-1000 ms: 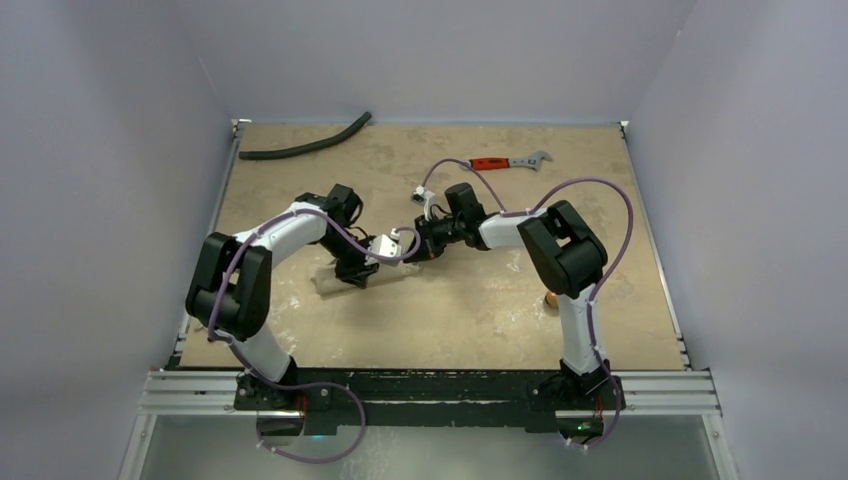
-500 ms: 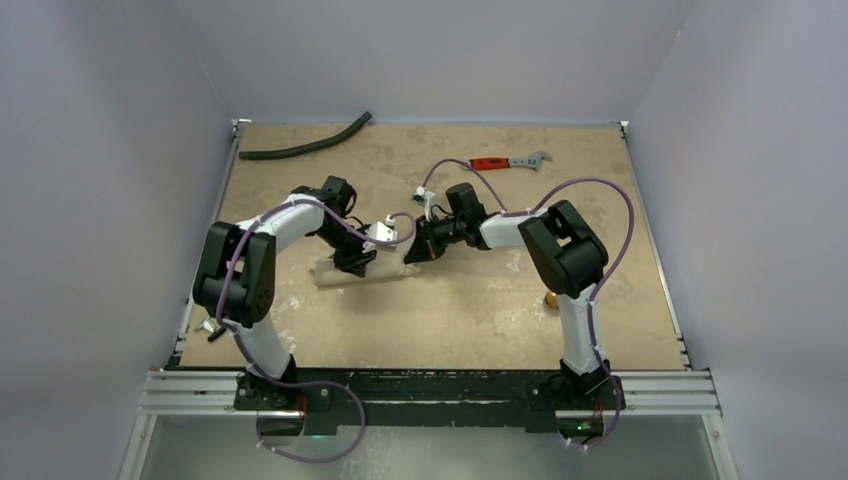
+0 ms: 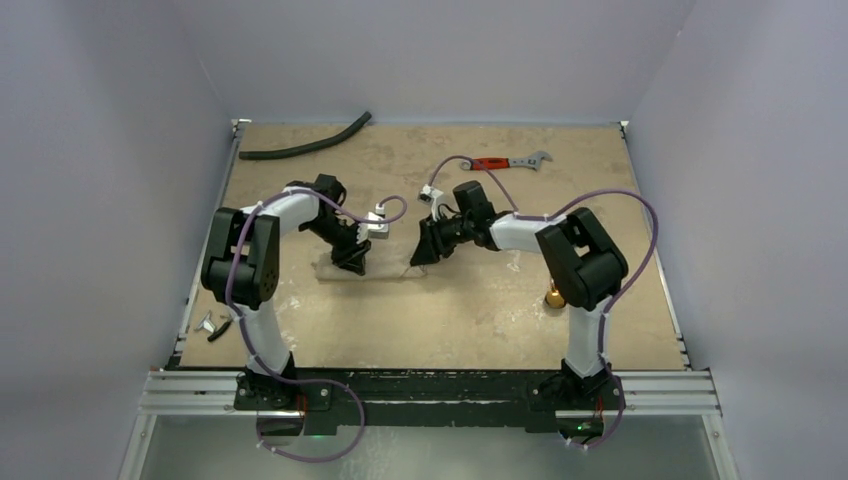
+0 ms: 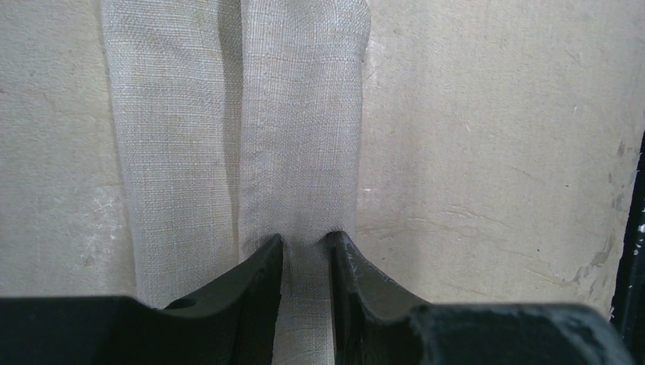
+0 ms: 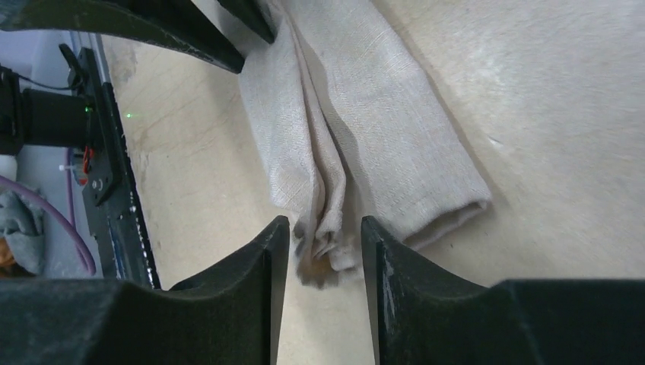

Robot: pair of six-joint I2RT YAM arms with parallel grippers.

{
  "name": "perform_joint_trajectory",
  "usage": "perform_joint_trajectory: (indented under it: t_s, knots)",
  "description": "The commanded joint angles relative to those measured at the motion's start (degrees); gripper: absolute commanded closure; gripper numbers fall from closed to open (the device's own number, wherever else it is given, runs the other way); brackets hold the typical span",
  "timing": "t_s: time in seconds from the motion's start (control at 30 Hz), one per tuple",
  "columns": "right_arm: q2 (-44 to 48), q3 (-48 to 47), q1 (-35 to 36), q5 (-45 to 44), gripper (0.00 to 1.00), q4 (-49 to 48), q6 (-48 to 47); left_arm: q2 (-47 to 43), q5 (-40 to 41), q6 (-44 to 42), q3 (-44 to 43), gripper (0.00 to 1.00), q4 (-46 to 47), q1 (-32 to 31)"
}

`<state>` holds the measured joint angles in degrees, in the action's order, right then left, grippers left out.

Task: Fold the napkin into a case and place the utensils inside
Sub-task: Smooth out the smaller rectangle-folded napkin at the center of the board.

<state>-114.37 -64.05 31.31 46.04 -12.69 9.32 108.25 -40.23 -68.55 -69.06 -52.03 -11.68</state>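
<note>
Left pincer (image 4: 304, 242): narrow, nips a raised crease of the folded napkin (image 4: 175, 114), middle of the counter (image 3: 480, 320). Right pincer (image 5: 325, 228): narrow, straddles its end. Gold utensil (image 3: 552, 297) near right edge, mostly hidden behind right arm (image 3: 582, 262).

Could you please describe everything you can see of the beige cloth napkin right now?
The beige woven cloth napkin lies on the tan table, folded into a long narrow strip, its lengthwise layers overlapping. The left claw pinches a ridge near one end; the right claw straddles the bunched, pleated other end.
</note>
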Motion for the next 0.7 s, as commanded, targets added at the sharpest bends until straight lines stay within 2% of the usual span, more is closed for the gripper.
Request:
perform_joint_trajectory:
  t_s: [0.0,0.07,0.17,0.37,0.5,0.67]
  knots:
    - [6.4,0.1,-1.2,-5.9,0.57,4.3,-1.2,3.3,-0.6,-1.5,-0.1,0.73,-0.8,1.2]
    - [8.3,0.0,-1.2,-7.7,0.57,4.1,-1.6,3.9,-1.3,-1.5,-0.4,0.73,-1.3,1.5]
    - [10.8,2.7,-0.8,-8.8,0.64,0.0,0.3,4.3,-2.6,-1.1,-0.8,0.73,-1.8,2.0]
    - [9.3,3.1,5.4,-7.6,1.0,-7.9,3.0,5.8,-5.3,0.3,-2.1,0.73,-2.8,2.8]
    - [4.5,2.1,7.3,-4.2,1.0,-13.4,6.6,5.6,-5.3,0.5,-1.6,0.73,-2.4,2.9]
    - [-2.3,2.8,5.0,0.1,1.0,-20.4,11.4,5.2,-5.1,0.8,-1.5,0.73,-1.9,2.9]
